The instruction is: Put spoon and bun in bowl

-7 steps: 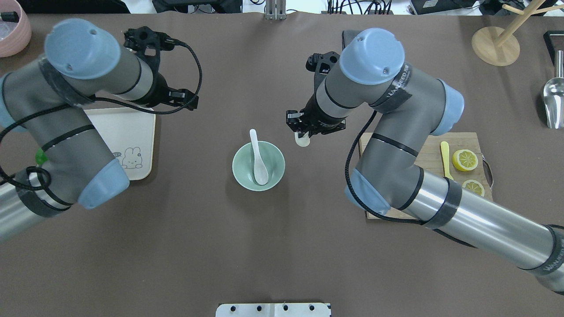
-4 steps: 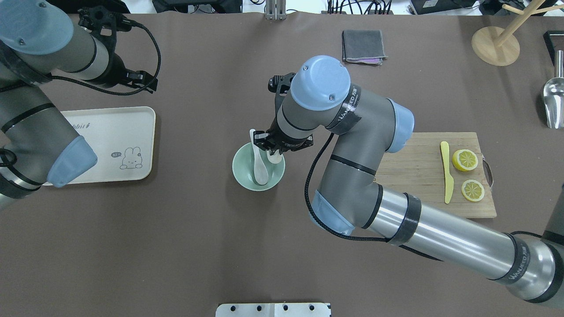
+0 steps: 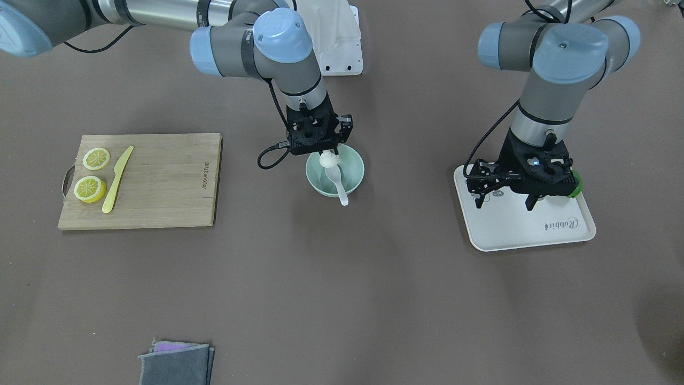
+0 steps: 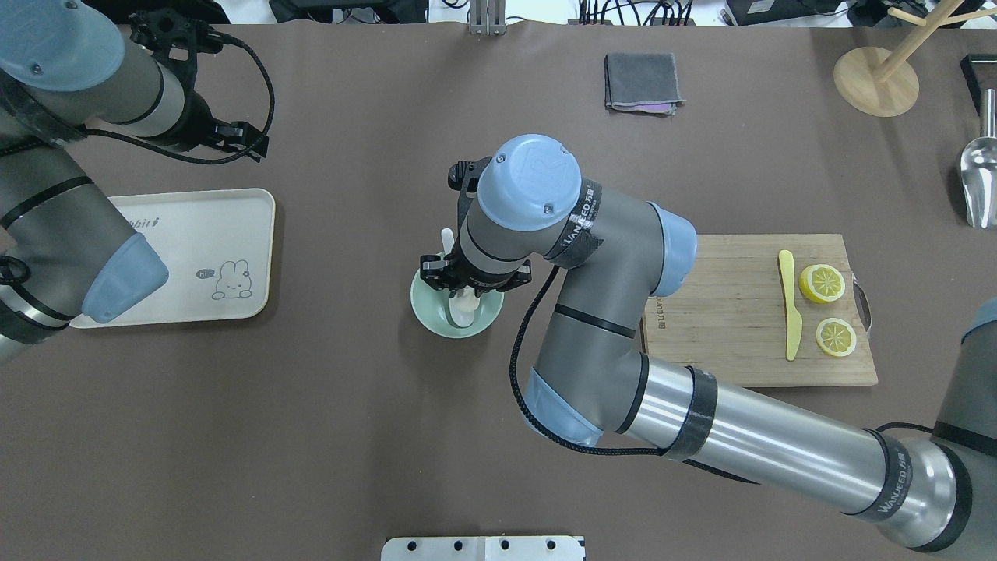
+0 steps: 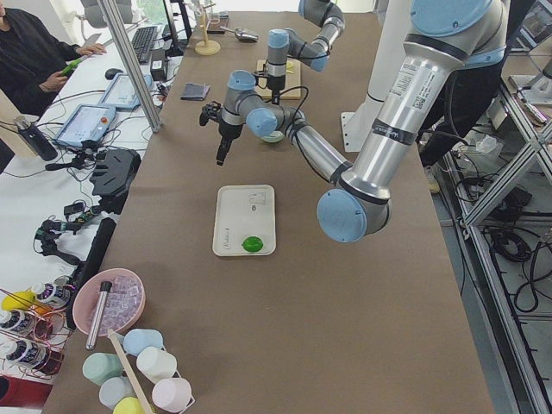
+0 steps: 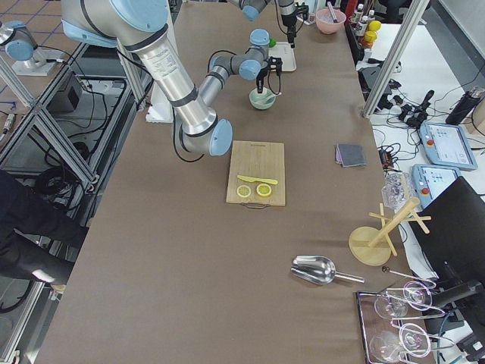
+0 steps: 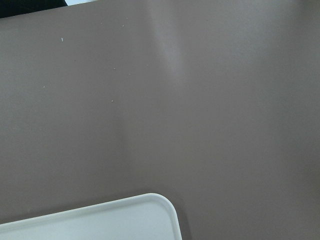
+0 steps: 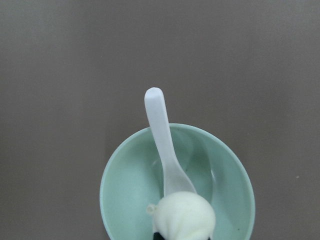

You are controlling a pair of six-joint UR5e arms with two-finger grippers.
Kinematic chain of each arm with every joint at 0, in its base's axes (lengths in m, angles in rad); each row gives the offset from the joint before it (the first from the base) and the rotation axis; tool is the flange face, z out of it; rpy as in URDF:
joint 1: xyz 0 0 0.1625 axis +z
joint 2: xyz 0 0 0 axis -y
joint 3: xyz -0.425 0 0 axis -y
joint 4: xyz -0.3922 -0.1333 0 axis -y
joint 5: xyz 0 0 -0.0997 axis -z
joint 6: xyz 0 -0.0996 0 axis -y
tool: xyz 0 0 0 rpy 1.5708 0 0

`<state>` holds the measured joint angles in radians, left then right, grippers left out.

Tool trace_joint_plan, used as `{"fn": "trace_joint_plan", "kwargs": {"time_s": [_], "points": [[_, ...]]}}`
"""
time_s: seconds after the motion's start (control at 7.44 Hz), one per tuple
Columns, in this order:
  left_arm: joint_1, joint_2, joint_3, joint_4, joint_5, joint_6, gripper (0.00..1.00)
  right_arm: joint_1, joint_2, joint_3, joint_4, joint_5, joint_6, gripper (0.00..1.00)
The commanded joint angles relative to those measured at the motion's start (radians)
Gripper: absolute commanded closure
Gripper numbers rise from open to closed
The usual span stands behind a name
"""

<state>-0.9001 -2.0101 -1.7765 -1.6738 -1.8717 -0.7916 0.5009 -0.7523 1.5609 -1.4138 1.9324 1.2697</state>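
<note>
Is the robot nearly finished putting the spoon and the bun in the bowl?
Nearly. Done: the small white ceramic spoon lies in the round mint-green bowl, handle sticking over the rim. In hand: the right arm's jaws are opening to let the small white pleated bun go into the bowl. Left: let the bun go inside.

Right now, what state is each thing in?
spoon: lying in the bowl, handle over the rim.
bun: being let go by the right pincer into the bowl.
bowl: upright, holding the spoon.
right pincer: opening to let go of the bun.
left pincer: open, empty, over the tray.
</note>
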Motion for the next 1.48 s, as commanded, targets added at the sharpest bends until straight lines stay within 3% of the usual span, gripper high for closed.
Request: {"fn": "trace_joint_plan", "kwargs": {"time_s": [0.0,0.54,0.67,0.94,1.21,1.34], "points": [[0.000,0.001,0.006,-0.004,-0.001,0.000,0.02,-0.004,0.022,-0.004,-0.004,-0.004,0.028,0.00],[0.003,0.002,-0.008,-0.003,-0.001,0.000,0.02,0.068,-0.002,0.020,-0.030,0.028,-0.007,0.00],[-0.003,0.023,-0.011,-0.001,0.000,0.000,0.02,0.141,-0.065,0.068,-0.096,0.080,-0.133,0.00],[-0.031,0.094,-0.021,-0.003,0.005,0.002,0.02,0.287,-0.323,0.226,-0.125,0.127,-0.443,0.00],[-0.156,0.239,-0.072,-0.001,-0.055,0.071,0.02,0.433,-0.502,0.228,-0.123,0.151,-0.617,0.00],[-0.249,0.337,-0.099,-0.001,-0.108,0.274,0.02,0.517,-0.569,0.223,-0.129,0.158,-0.736,0.00]]}}
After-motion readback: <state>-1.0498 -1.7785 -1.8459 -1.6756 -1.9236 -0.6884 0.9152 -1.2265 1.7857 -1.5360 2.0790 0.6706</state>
